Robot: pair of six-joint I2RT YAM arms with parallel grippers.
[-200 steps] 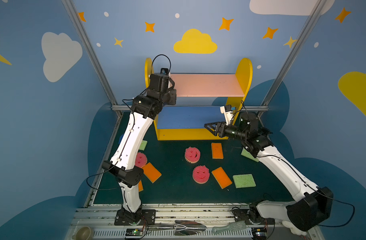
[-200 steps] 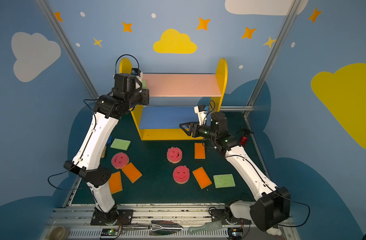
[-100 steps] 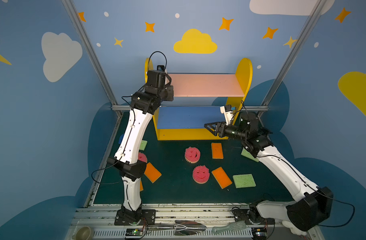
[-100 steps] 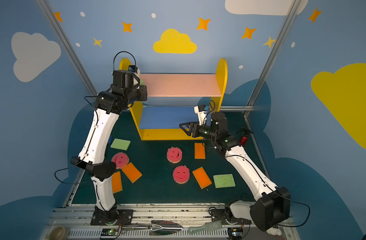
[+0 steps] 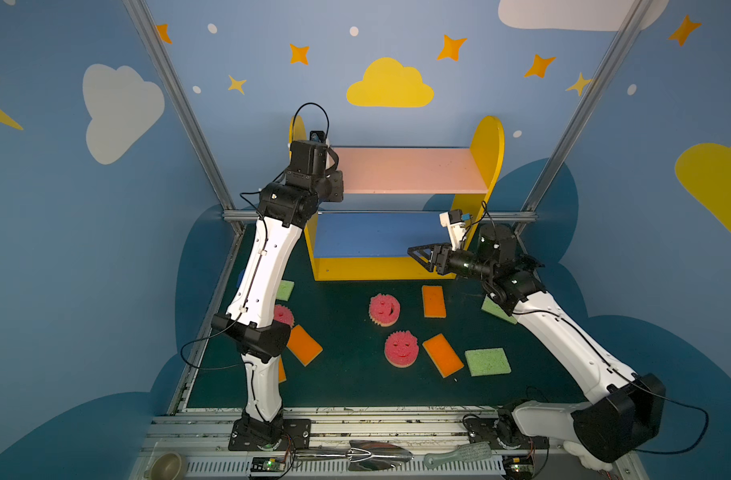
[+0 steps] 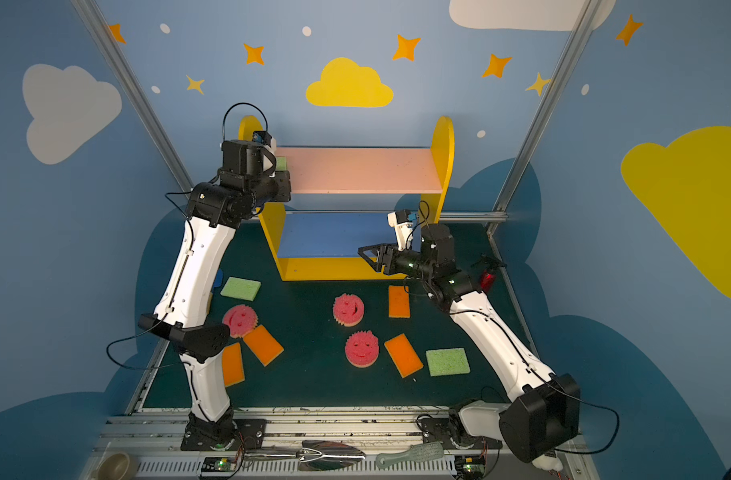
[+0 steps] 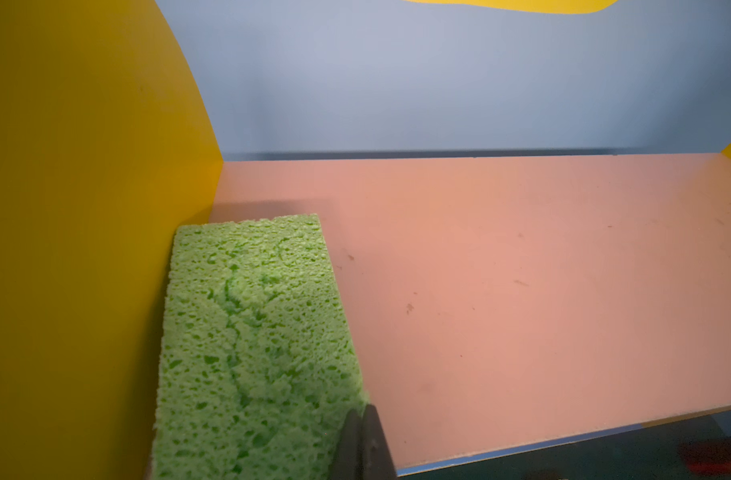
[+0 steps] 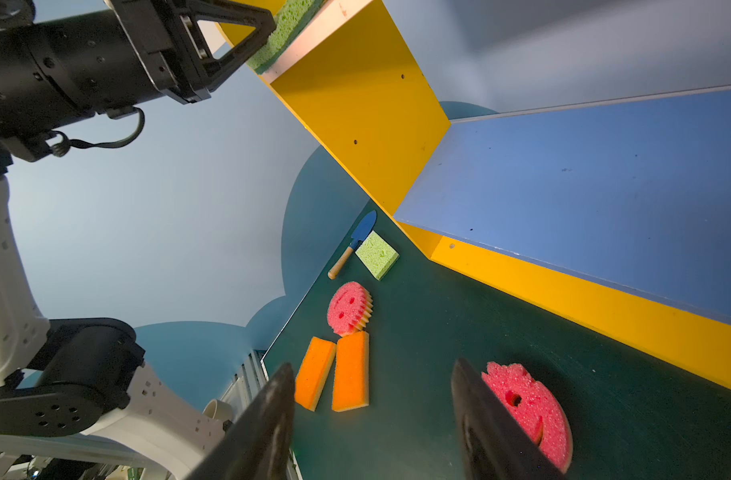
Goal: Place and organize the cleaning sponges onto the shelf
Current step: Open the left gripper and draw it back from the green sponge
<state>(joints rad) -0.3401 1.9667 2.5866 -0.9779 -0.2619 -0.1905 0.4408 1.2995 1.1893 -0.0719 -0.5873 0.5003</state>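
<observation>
The yellow shelf (image 5: 486,141) has a pink top board (image 5: 409,170) and a blue middle board (image 5: 376,235). My left gripper (image 7: 361,415) is shut and empty, pressing against the side of a green sponge (image 7: 251,332). That sponge lies on the top board's left end against the side panel, and a sliver of it (image 6: 281,163) shows in a top view. My right gripper (image 5: 415,253) hangs open and empty before the shelf's lower right. On the green floor lie pink smiley sponges (image 5: 384,309) (image 5: 401,348), orange sponges (image 5: 433,301) (image 5: 442,355) (image 5: 304,345) and green sponges (image 5: 487,361) (image 6: 241,288).
A blue toy trowel (image 8: 361,232) lies by the left wall beside a green sponge (image 8: 378,254). A pink sponge (image 6: 239,320) and an orange sponge (image 6: 232,363) sit close to the left arm. A metal scoop (image 5: 376,451), a brush (image 5: 459,453) and a bowl (image 5: 168,465) rest on the front rail.
The left arm has shifted slightly, staying over the left end of the pink top board. The right arm has stayed in place.
</observation>
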